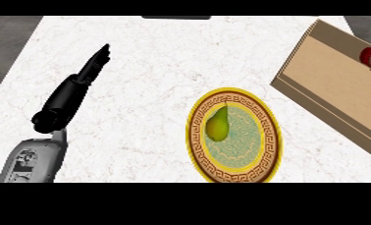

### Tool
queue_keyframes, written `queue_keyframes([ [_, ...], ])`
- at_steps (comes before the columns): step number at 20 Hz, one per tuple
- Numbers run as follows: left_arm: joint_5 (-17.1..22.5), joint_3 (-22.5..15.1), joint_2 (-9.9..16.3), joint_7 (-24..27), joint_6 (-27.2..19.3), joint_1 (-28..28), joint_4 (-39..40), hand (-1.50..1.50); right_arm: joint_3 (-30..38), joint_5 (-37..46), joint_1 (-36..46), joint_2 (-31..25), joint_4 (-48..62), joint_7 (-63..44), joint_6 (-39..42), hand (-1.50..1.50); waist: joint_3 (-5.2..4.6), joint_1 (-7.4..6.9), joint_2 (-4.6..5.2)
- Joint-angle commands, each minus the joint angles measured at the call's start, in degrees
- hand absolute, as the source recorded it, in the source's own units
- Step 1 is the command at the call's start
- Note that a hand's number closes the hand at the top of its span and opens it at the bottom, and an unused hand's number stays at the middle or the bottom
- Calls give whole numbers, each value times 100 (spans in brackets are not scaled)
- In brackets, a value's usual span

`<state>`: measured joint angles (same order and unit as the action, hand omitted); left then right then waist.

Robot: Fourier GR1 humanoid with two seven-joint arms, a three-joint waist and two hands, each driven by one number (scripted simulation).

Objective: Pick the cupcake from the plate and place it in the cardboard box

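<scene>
Left forearm (pixel 33 160), grey, enters at the lower edge, well to the left of the plate; its black left hand (pixel 76 84) stretches up and away over the white marbled counter (pixel 159 57), fingers straight and together, holding nothing and touching no object that can be made out. Plate (pixel 270 135), round, yellow-rimmed with a brown key-pattern band and a pale green centre, sits near the lower middle of the counter. On the plate's left half: one yellow-green, pear-shaped item (pixel 217 123), lying within the centre field; no cupcake is recognisable there, so the listed object and the pictured one are different things. Cardboard box (pixel 326 76), tan, open-topped, stands up and to the right of the plate, near but apart from it, partly cut by the frame's edge. Inside the box, at its far right: a small dark red object (pixel 366 55), mostly cropped, identity unclear. Right hand: not visible. Progress, judged: nothing on the plate is grasped or lifted; approach, pick-up, carry to the box and release of the cupcake all appear done.
</scene>
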<state>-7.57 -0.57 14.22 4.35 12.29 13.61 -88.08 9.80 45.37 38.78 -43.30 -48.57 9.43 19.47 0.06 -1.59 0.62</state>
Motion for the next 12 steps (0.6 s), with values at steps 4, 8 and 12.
queue_keyframes([
  [4, -13, -41, -23, 173, 95, -212, -17, 0, -379, 389, 577, -388, 1619, 1041, 642, -150, 3, -102, 13],
  [8, 200, 246, 140, -35, 245, 39, 9, 0, -228, 176, 524, -420, 1798, 2134, 577, -150, 3, 22, -22],
  [12, 139, 177, 20, -158, 122, 93, -18, 0, 704, -737, 892, -196, 1973, 2468, 397, -150, 14, 8, -11],
])
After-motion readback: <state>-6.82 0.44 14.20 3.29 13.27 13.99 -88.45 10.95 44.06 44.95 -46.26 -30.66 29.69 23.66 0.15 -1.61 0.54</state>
